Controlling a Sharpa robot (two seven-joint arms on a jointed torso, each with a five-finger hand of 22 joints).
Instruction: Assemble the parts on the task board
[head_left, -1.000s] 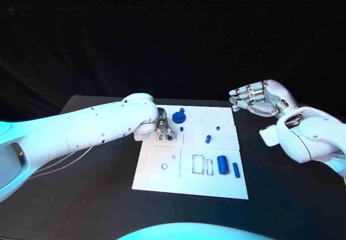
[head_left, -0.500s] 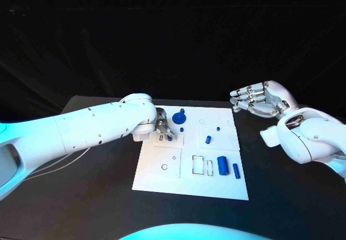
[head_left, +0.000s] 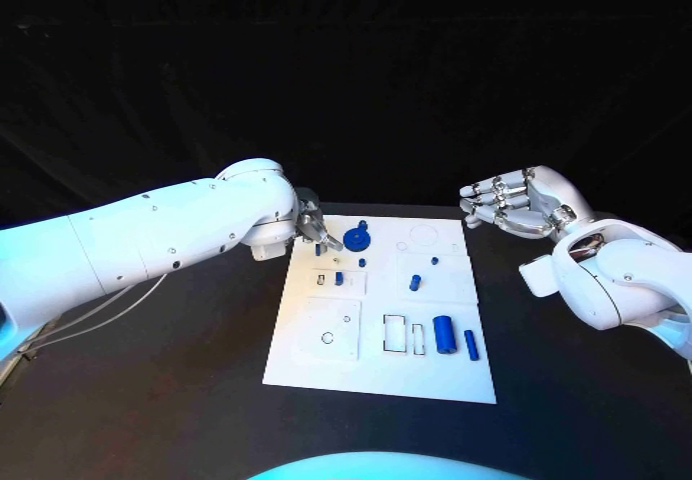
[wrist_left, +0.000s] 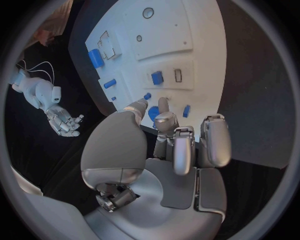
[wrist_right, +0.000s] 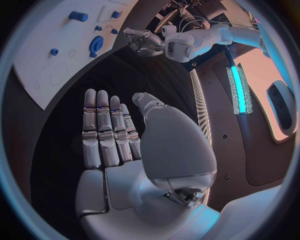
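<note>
Nearest to me on the black table (head_left: 173, 400) lies the white task board (head_left: 368, 365), its near edge bare; in the head view, taking the board's middle as the clock's centre, the two blue cylinders, a thick one (head_left: 446, 333) and a thin one (head_left: 472, 341) just beside it, lie at about five o'clock next to the outlined rectangular slots (head_left: 395, 332). A little further, near the centre, a small blue block (head_left: 339, 279) sits at about ten o'clock and a short blue peg (head_left: 415, 281) at about three o'clock, with a smaller blue stub (head_left: 434, 260) just beyond it. Toward the far edge, at about eleven o'clock, stands the blue disc with its knob (head_left: 356, 237). My left hand (head_left: 313, 235) hangs over that far left corner of the board, just beside the disc; my left fingers (wrist_left: 177, 145) are curled inward and the thumb (wrist_left: 134, 111) reaches toward the board, and I see no part held between them. My right hand (head_left: 516, 203) is well apart from the board, off its far right corner at about two o'clock, raised above the table; its fingers (wrist_right: 103, 130) are stretched out straight side by side, the thumb (wrist_right: 147, 102) spread away, and it holds nothing.
</note>
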